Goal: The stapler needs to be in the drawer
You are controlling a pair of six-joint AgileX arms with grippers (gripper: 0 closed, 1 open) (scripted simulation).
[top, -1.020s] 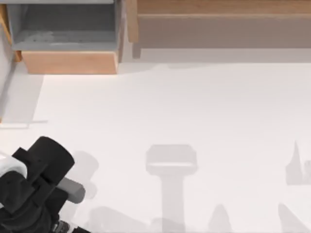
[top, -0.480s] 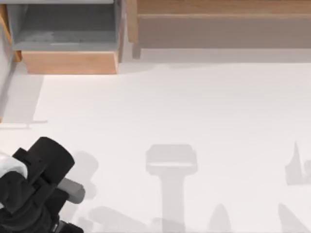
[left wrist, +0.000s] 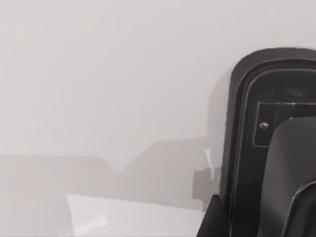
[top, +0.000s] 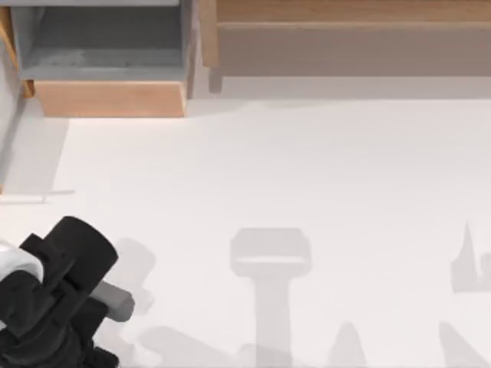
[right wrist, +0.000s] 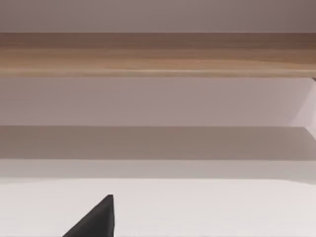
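Drawer (top: pixel 107 98) open at 11 o'clock; left gripper (top: pixel 115 300) at 8 o'clock, finger state unclear.

The top view looks straight down on the table (top: pixel 307 169), drawer (top: pixel 107 98) at eleven o'clock; the right wrist view faces the shelf (right wrist: pixel 158 54) level, also seen at twelve o'clock from above.

The drawer (top: pixel 107 57) stood pulled open at the table's far left, its tan front panel (top: pixel 110 99) the one barrier along its near edge. The wooden shelf unit (top: pixel 345 34) walled off the far right. Between them and the left arm (top: pixel 54 299), bulking at the near left corner, the white table (top: pixel 307 169) lay apparently bare.
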